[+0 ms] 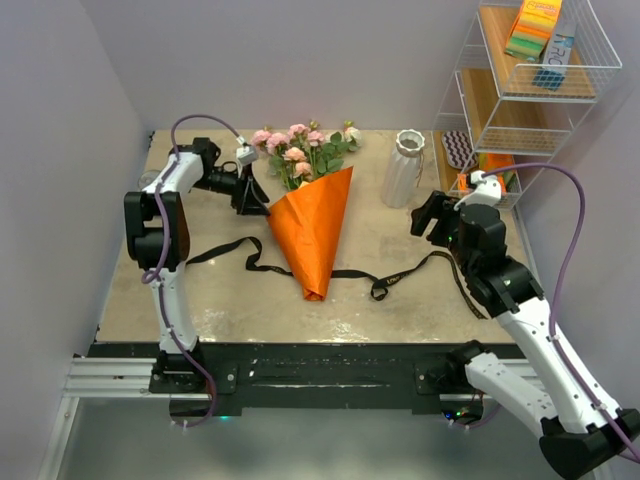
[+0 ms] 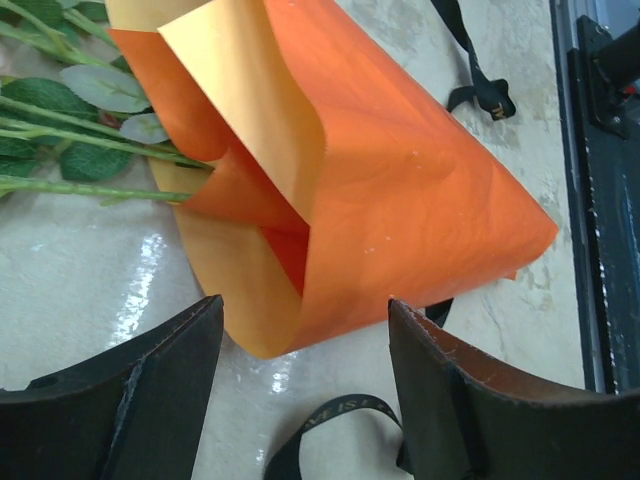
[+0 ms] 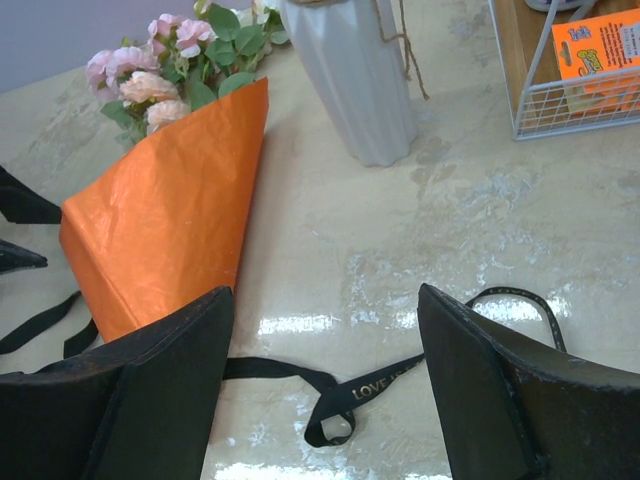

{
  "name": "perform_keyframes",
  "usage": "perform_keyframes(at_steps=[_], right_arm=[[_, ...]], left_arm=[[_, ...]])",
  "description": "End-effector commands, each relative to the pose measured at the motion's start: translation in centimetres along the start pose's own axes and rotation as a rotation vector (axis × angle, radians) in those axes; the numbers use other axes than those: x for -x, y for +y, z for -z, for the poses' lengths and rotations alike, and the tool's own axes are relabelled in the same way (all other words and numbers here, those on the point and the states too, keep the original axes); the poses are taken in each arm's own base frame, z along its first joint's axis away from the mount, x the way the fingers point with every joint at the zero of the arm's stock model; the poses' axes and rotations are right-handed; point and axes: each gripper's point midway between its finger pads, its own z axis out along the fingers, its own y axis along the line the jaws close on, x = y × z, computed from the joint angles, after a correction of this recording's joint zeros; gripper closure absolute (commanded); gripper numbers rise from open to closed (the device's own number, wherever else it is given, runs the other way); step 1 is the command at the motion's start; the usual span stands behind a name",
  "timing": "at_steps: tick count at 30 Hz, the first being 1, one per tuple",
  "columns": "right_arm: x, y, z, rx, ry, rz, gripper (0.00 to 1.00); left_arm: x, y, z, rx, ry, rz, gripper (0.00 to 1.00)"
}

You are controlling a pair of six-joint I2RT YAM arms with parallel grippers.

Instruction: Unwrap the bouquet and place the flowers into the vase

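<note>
A bouquet (image 1: pixel 312 225) of pink and cream roses in an orange paper cone is lying on the beige bench (image 1: pixel 240 295), its black ribbon (image 1: pixel 222 247) trailing loose. The left hand (image 1: pixel 252 198) is hovering spread beside the cone's mouth; the right hand (image 1: pixel 428 215), also spread and empty, is hanging near the white ribbed vase (image 1: pixel 404 168).

A beige, marbled table (image 1: pixel 230 300) is carrying everything. The bouquet (image 1: pixel 312 215) is lying flat near its middle, the orange paper cone pointing its tip toward the near edge and the pink roses (image 1: pixel 295 145) spreading toward the far edge. A black ribbon (image 1: pixel 225 247) is trailing loose across the surface, passing by the cone's tip. A white ribbed vase (image 1: pixel 404 170) is standing upright right of the bouquet, and a wire rack (image 1: pixel 480 130) is standing at the right edge.
</note>
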Motion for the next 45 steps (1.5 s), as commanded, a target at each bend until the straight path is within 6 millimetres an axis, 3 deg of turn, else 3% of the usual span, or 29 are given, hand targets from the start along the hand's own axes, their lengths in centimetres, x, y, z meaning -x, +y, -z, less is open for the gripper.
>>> perform_keyframes(at_steps=[1,4,9,12,19,26,30,31,36,40,45], right_arm=[[0.4,1.2,-0.2,0.056,-0.019,-0.020,0.23],[0.2,1.2,-0.4,0.058,-0.016,-0.019,0.24],[0.4,1.3,-0.3,0.060,-0.021,-0.012,0.25],[0.3,1.4,-0.5,0.066,-0.019,-0.012,0.25],[0.1,1.7,-0.8,0.079,-0.013,-0.021,0.26],[0.1,2.0,-0.8,0.088,-0.008,-0.027,0.27],[0.4,2.2,-0.7,0.093,-0.011,-0.034,0.27],[0.8,2.3,-0.6,0.094,-0.018,-0.035,0.28],[1.2,2.5,-0.4,0.101,-0.023,-0.034,0.26],[1.5,2.9,-0.2,0.117,-0.026,-0.041,0.26],[1.8,2.8,0.3,0.122,-0.036,-0.041,0.26]], left_arm=[[2.4,1.6,0.3,0.073,-0.054,-0.081,0.29],[2.4,2.0,0.2,0.071,-0.054,-0.076,0.29],[0.7,2.2,-0.2,0.037,-0.019,-0.046,0.32],[-0.2,2.7,-0.4,0.043,-0.003,-0.013,0.39],[-0.4,-0.6,-1.8,-0.064,0.042,-0.044,0.50],[0.0,-1.2,-2.3,-0.087,0.048,-0.048,0.67],[1.1,-1.7,-2.2,-0.090,0.054,-0.059,0.86],[1.5,-2.0,-2.0,-0.091,0.054,-0.068,1.00],[4.8,-3.5,-0.9,-0.066,0.019,-0.086,1.00],[7.9,-6.3,-0.1,-0.066,-0.014,-0.148,1.00],[11.1,-10.4,-0.7,-0.073,0.000,-0.219,1.00]])
